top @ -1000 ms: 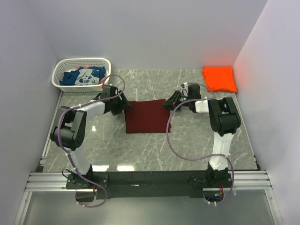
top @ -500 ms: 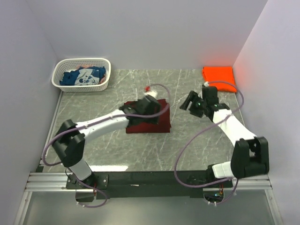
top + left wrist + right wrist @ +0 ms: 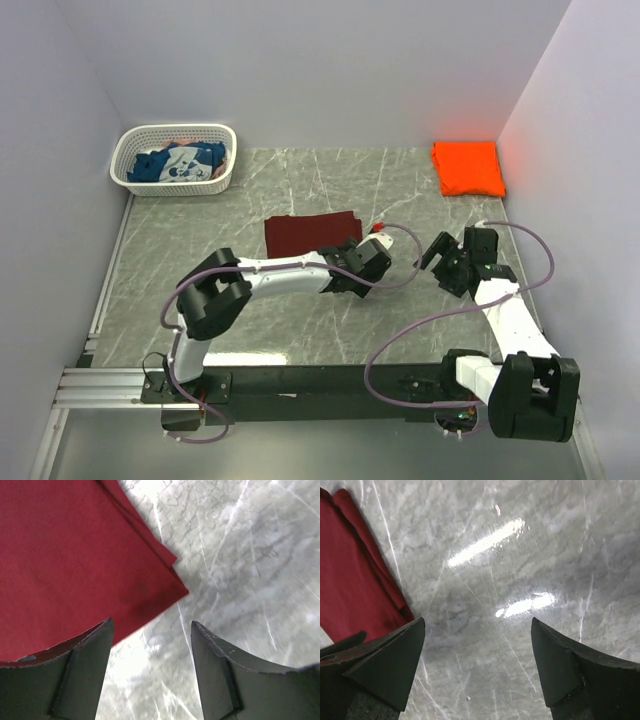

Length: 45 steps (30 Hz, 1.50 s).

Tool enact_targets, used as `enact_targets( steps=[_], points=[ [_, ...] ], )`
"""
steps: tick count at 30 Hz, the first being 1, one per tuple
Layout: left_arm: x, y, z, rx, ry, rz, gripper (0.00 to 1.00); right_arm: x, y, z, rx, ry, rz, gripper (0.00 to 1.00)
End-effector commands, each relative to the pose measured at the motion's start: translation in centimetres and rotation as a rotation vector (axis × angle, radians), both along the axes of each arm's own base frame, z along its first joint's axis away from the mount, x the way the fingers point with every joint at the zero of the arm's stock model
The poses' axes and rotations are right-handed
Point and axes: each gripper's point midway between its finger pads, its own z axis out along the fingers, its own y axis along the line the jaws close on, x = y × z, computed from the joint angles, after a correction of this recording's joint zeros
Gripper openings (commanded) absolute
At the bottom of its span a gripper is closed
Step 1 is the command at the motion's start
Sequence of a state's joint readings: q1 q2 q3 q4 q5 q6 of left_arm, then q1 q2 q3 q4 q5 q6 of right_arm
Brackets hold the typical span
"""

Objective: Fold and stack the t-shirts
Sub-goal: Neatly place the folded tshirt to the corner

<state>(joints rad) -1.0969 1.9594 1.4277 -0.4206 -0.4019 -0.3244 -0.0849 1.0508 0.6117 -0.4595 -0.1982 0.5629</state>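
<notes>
The folded maroon t-shirt [image 3: 305, 232] lies mid-table. The left gripper [image 3: 151, 625] hangs spread over its near right corner, holding nothing; the right gripper [image 3: 477, 622] gapes wide above the marble table [image 3: 240, 205] just beside.

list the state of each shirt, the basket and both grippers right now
maroon t-shirt: folded flat on the table, not stacked
orange t-shirt: folded, in the far right corner
blue t-shirt: crumpled, unfolded, inside the basket
white lattice basket: upright, holding the blue t-shirt
left gripper: open, holding nothing, at the maroon t-shirt's corner
right gripper: open, empty, over bare table
</notes>
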Motion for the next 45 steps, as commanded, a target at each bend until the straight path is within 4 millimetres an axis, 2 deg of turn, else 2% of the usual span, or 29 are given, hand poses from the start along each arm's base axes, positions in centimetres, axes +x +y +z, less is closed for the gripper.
enact_targets(
  steps=[1, 5, 11, 17, 19, 20, 23, 24, 26, 27, 28, 29, 30, 35, 38, 41, 42, 43, 45],
  points=[
    [1.8, -1.9, 1.5, -0.024, -0.085, -0.002, 0.68, -0.8, 0.4, -0.3, 0.026, -0.007, 0.018, 0.92],
    [1.8, -2.9, 0.4, -0.013, -0.077, -0.028, 0.67, -1.5, 0.8, -1.1, 0.047, -0.004, 0.021, 0.92],
    [1.7, -3.0, -2.1, 0.030, -0.058, -0.029, 0.62, -1.8, 0.9, -1.2, 0.055, -0.016, 0.018, 0.91],
    [1.2, -2.6, -4.8, 0.064, -0.024, -0.044, 0.38, -1.7, 1.6, -1.1, 0.086, -0.031, 0.047, 0.89],
    [0.9, -2.3, -5.2, 0.069, -0.018, -0.047, 0.19, -1.6, 1.9, -1.1, 0.099, -0.043, 0.062, 0.89],
    [0.8, -2.1, -5.2, 0.069, -0.014, -0.044, 0.04, -1.6, 2.1, -1.1, 0.112, -0.045, 0.065, 0.89],
    [0.4, -2.1, -4.2, 0.035, -0.008, -0.047, 0.01, -1.2, 3.3, -0.9, 0.183, -0.071, 0.086, 0.89],
    [0.4, -2.5, -2.8, -0.008, -0.018, -0.055, 0.01, -0.6, 3.8, -0.3, 0.212, -0.108, 0.103, 0.89],
    [-0.3, -2.6, -1.9, -0.048, -0.002, -0.070, 0.01, -0.8, 5.2, -0.4, 0.307, -0.109, 0.118, 0.89],
    [-0.3, -2.9, -0.3, -0.090, -0.011, -0.073, 0.01, 0.0, 5.5, 0.0, 0.331, -0.152, 0.128, 0.89],
    [-0.5, -2.8, 0.1, -0.099, -0.009, -0.076, 0.01, -0.3, 5.9, -0.5, 0.366, -0.144, 0.124, 0.89],
    [-0.7, -2.9, 0.6, -0.114, -0.006, -0.080, 0.01, -0.2, 6.6, -0.2, 0.420, -0.144, 0.126, 0.89],
    [-0.8, -2.9, 1.7, -0.139, -0.013, -0.082, 0.01, 0.5, 6.7, -0.1, 0.437, -0.167, 0.126, 0.89],
    [-1.4, -2.6, 2.9, -0.174, -0.013, -0.087, 0.01, 1.8, 7.4, -1.1, 0.532, -0.143, 0.089, 0.90],
    [-1.6, -2.6, 3.1, -0.183, -0.006, -0.090, 0.01, 2.5, 8.6, -1.8, 0.603, -0.107, 0.099, 0.90],
    [-1.7, -2.6, 3.3, -0.201, -0.002, -0.092, 0.01, 3.0, 10.7, -2.3, 0.665, -0.067, 0.135, 0.89],
    [-1.8, -2.5, 3.4, -0.207, 0.001, -0.093, 0.01, 3.8, 10.9, -2.6, 0.676, -0.070, 0.133, 0.89],
    [-1.8, -2.5, 3.5, -0.209, 0.000, -0.092, 0.01, 3.5, 12.5, -2.6, 0.697, -0.045, 0.164, 0.89],
    [-1.9, -2.6, 3.6, -0.212, 0.000, -0.094, 0.01, 4.4, 13.6, -3.0, 0.711, -0.038, 0.179, 0.88]
  ],
)
